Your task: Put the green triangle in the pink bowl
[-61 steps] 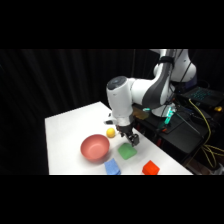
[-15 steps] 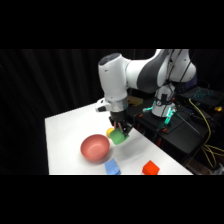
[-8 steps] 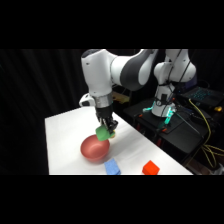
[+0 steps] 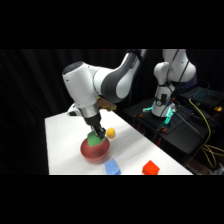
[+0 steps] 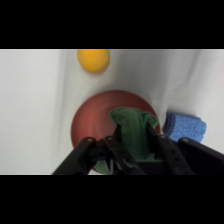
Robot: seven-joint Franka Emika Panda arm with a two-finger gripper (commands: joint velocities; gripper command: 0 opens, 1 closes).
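pink bowl (image 4: 95, 148): sits at the table's 9 o'clock side
gripper (image 4: 96, 135): pinching the green triangle (image 5: 134, 131), hanging right over the bowl
blue block (image 4: 112, 167): bowl's 4 o'clock
risk: lopsided release, wedge probably still lands in the bowl

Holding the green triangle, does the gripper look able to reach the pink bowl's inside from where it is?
Probably yes: the gripper, shut on the green triangle, hangs directly over the pink bowl, with nothing between them.
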